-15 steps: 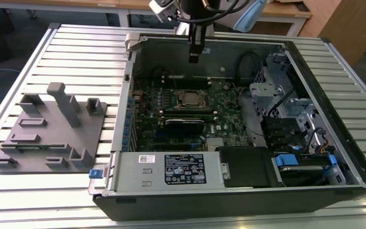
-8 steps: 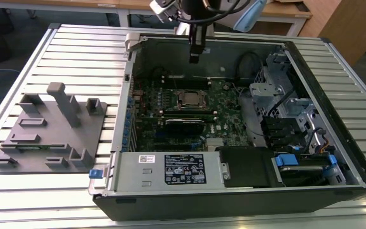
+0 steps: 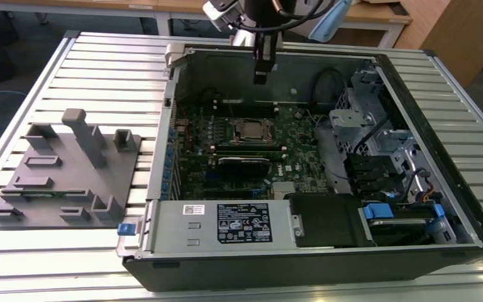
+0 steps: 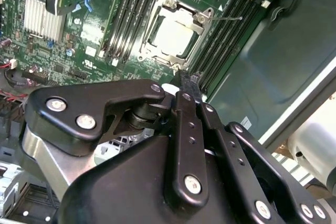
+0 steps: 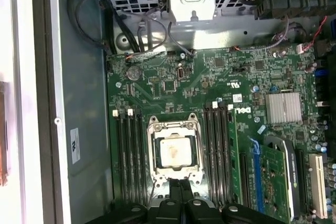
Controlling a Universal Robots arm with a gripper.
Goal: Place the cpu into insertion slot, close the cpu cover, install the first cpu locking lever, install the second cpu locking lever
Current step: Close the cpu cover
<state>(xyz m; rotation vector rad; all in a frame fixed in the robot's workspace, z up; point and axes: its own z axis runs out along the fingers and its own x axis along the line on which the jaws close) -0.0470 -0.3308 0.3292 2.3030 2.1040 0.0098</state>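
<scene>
Exterior view: hand (image 3: 261, 77) hangs narrow, empty; first wrist view: cpu (image 5: 175, 152) seemingly seated beneath cpu cover (image 5: 153, 150).

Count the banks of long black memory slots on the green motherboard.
2. One bank runs along one side of the insertion slot, the other bank along the opposite side. The gripper hides one end of each.

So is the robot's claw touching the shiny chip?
Apart. In the exterior view the gripper hangs well above the cpu, which lies down in its socket, with a plain gap between them.
</scene>
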